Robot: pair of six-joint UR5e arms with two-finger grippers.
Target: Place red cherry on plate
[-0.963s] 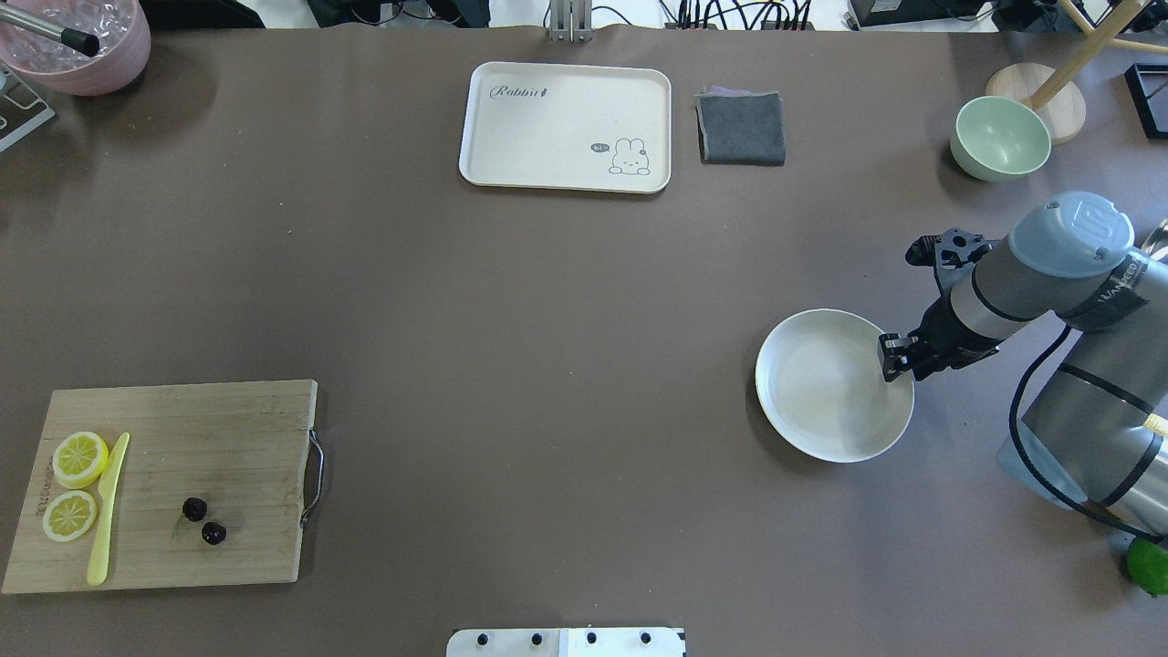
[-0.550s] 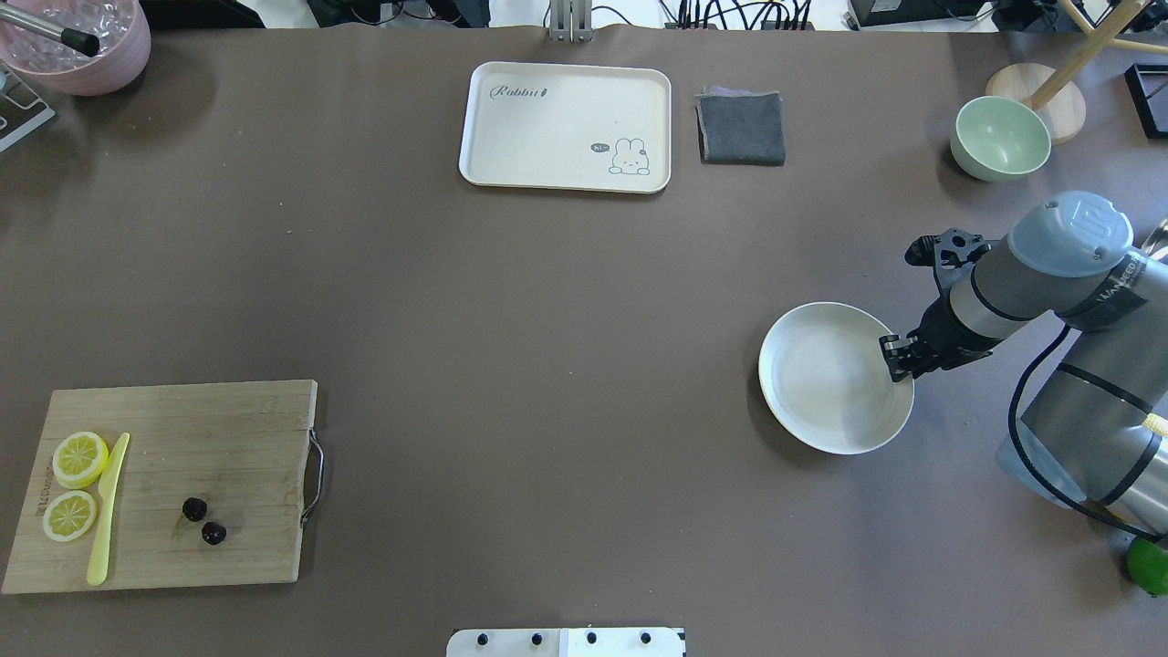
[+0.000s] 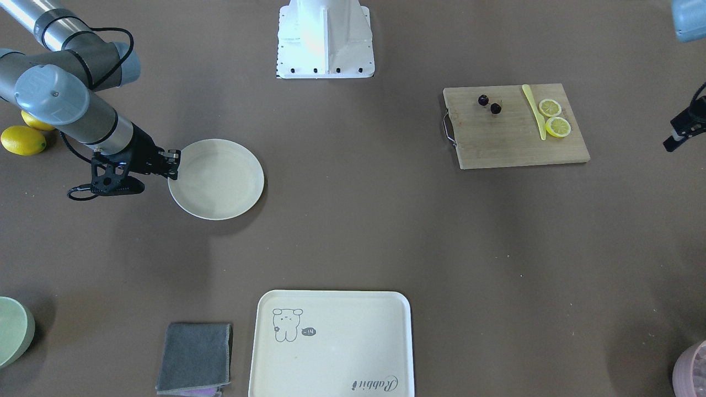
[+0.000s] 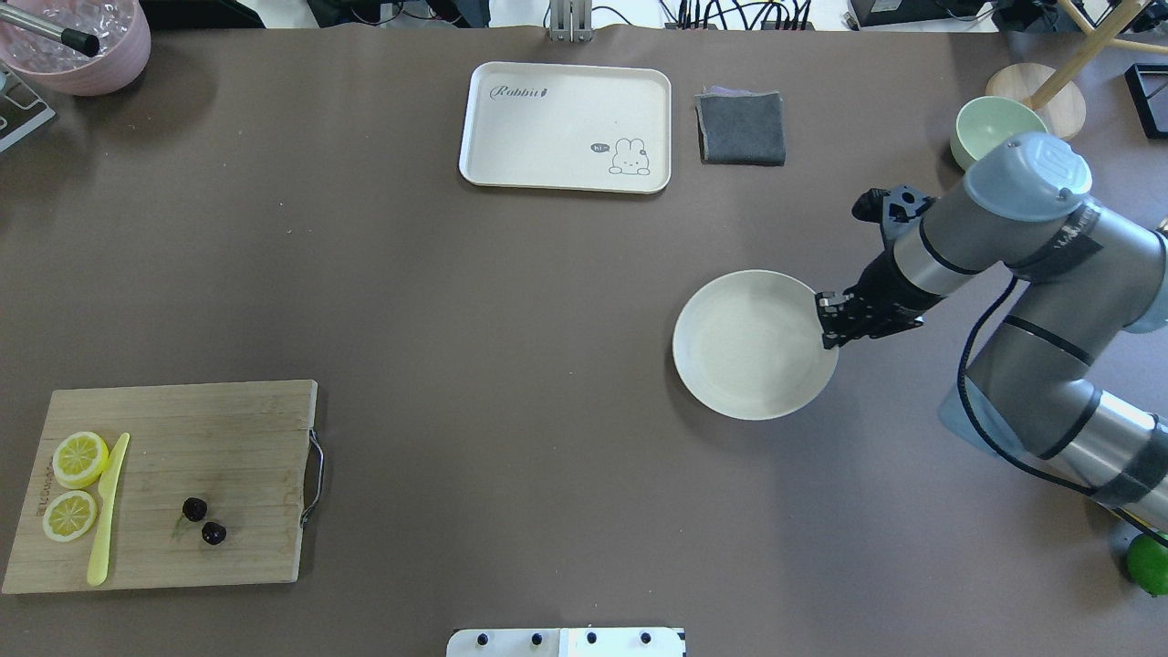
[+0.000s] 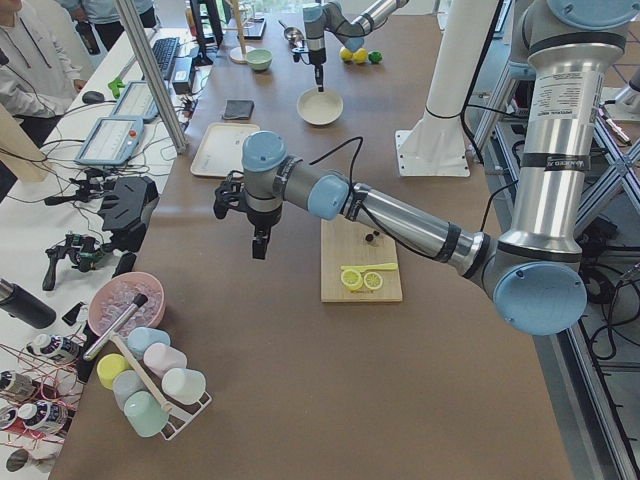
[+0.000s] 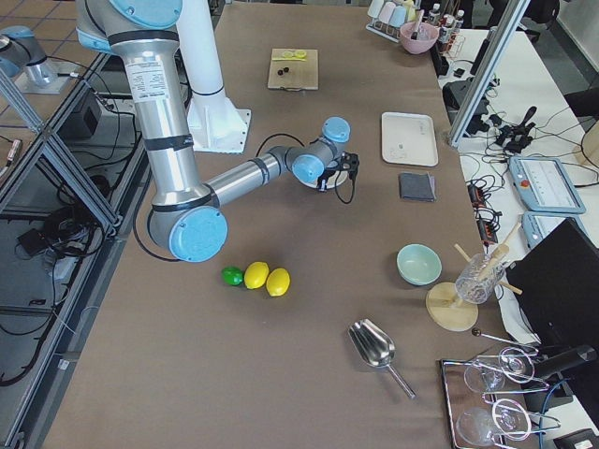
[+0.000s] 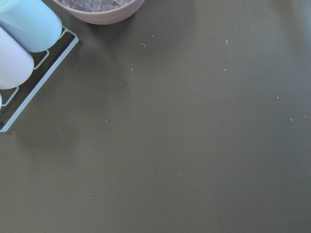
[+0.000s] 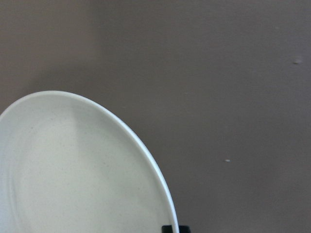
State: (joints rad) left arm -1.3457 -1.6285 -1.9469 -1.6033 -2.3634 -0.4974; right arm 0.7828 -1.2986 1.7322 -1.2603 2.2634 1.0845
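The red cherry (image 4: 203,521) is a dark joined pair lying on the wooden cutting board (image 4: 228,429) at the near left, also seen in the front view (image 3: 490,104). The cream-white plate (image 4: 744,356) is empty and sits right of the table's centre. My right gripper (image 4: 829,325) is shut on the plate's right rim; the right wrist view shows the plate (image 8: 73,170) with a dark fingertip at its edge. My left gripper (image 3: 672,142) hangs far off the board's outer side, only partly in view, and it is open.
Two lemon slices (image 4: 78,459) and a yellow knife (image 4: 107,511) share the board. A cream tray (image 4: 566,126), a grey cloth (image 4: 741,128) and a green bowl (image 4: 981,128) line the far side. A pink bowl (image 4: 91,64) stands far left. Whole lemons (image 3: 22,139) lie by the right arm's base.
My right gripper has moved the plate leftward and a little farther from the robot, toward the table's centre. The cherry and the board have not moved.
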